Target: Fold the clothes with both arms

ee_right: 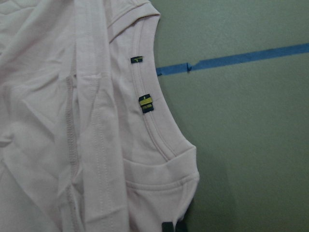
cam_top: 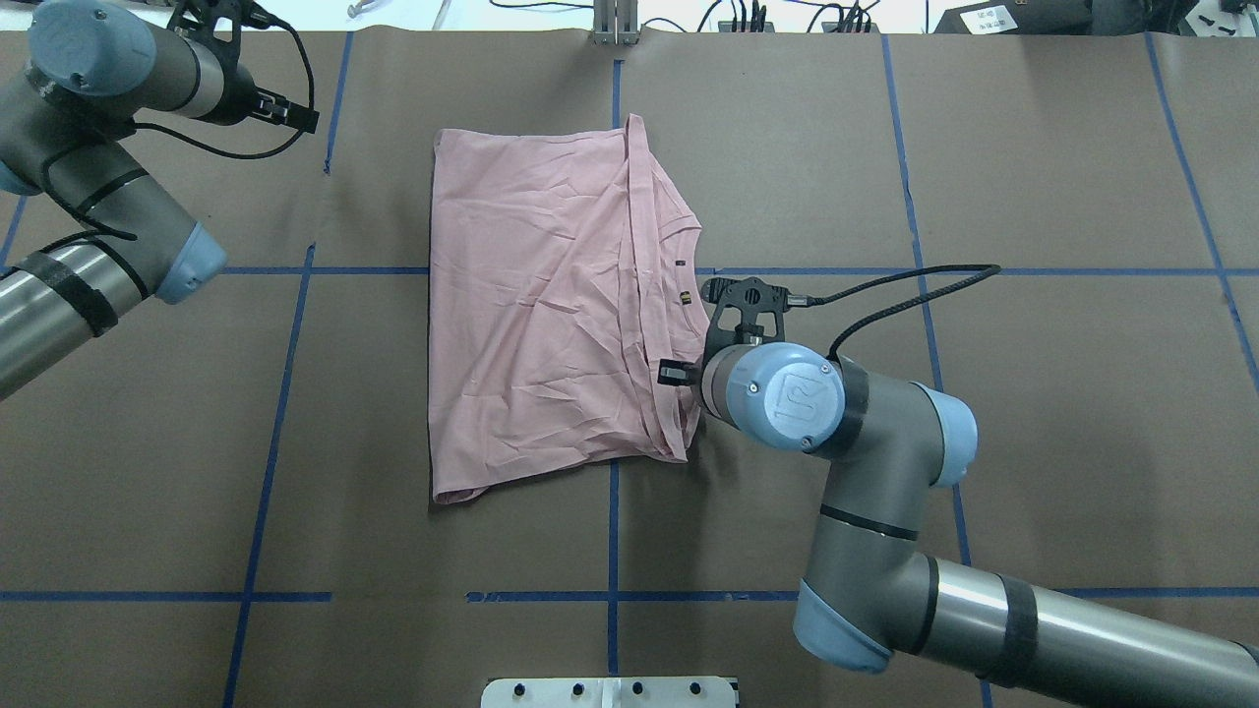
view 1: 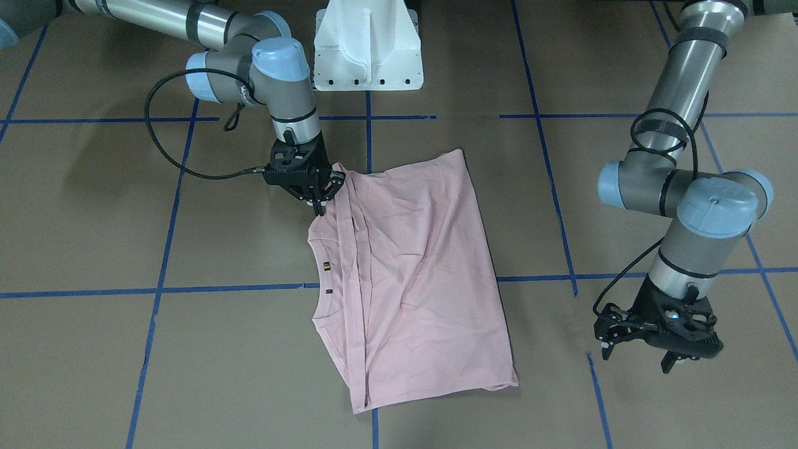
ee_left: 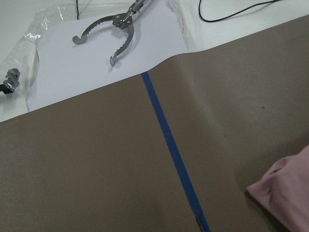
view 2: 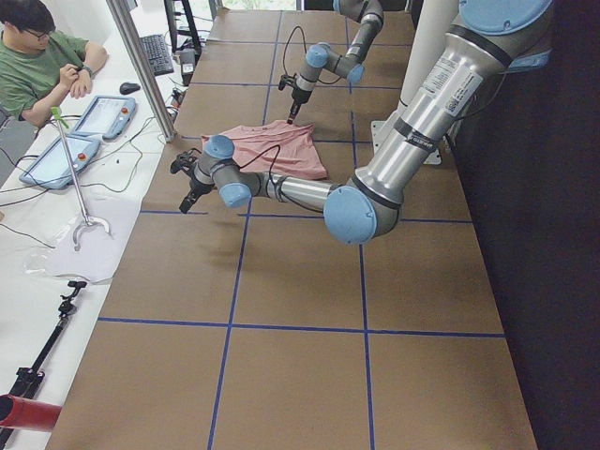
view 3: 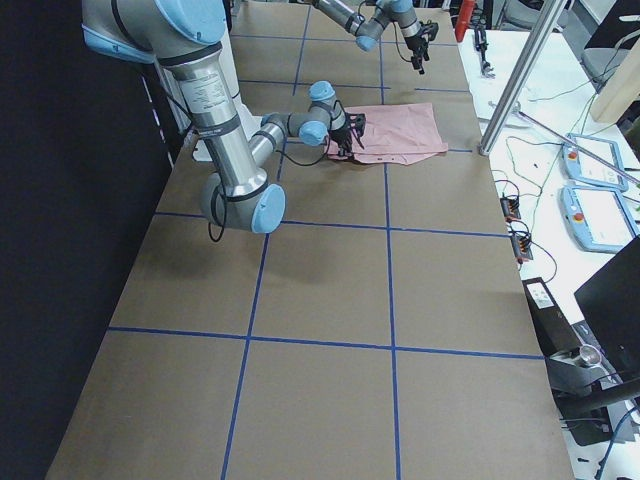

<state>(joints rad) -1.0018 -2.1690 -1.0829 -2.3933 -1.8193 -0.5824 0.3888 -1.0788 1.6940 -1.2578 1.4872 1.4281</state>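
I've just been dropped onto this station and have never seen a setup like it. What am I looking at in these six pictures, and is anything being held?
This robot has a silver-grey jointed left arm and right arm, each ending in a black two-finger pincer. Two pictures look down on the brown taped table, one from behind the robot, one facing it; two look along it from either end; two come from wrist cameras. On the table lies one pale pink short-sleeved T-shirt, partly folded. The right pincer appears shut on the corner of its collar end. The left pincer is open and empty, off to the shirt's side.
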